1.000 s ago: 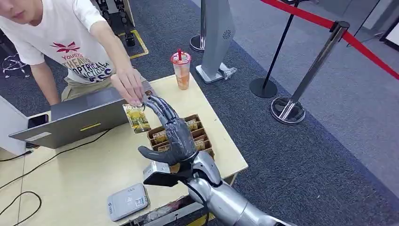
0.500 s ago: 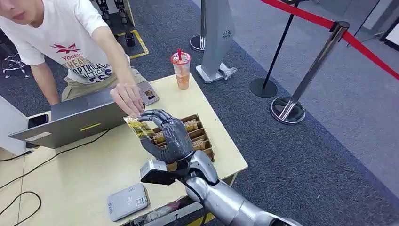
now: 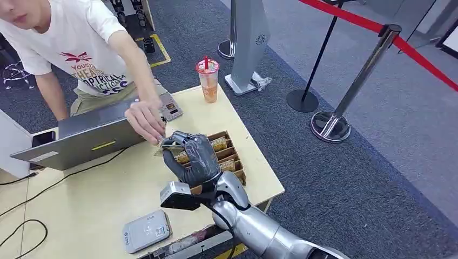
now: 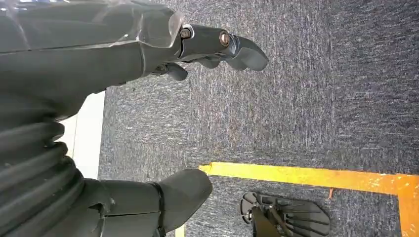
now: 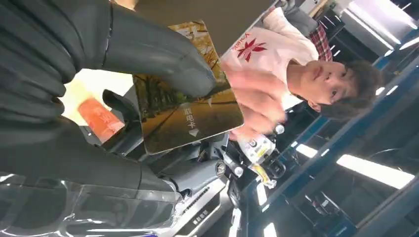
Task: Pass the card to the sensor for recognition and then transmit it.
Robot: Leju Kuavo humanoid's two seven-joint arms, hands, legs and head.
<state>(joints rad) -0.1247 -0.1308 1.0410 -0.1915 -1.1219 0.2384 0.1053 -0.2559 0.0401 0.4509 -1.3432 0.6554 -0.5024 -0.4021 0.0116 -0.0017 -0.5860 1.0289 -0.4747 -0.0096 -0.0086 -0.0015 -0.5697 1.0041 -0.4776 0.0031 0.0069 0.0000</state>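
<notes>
Your card [image 5: 188, 106] sits pinched between the thumb and fingers of the right hand [image 3: 195, 157], held above the table [image 3: 97, 189] near the middle of its right side, over the compartment box [image 3: 229, 156]. A person's hand [image 3: 145, 120] touches the card's far end. Your left hand [image 4: 148, 54] holds nothing, fingers apart, over carpet.

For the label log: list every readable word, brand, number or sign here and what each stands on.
"取电卡" with a small arrow below: on the card gripped by the right hand.
"YOU...", "THEATER", "OPTICAL": partly readable on the person's white shirt; its other lines are unclear.
Card reader: print too small.
Drink cup label: blurred.
Cards in the box: unreadable.
</notes>
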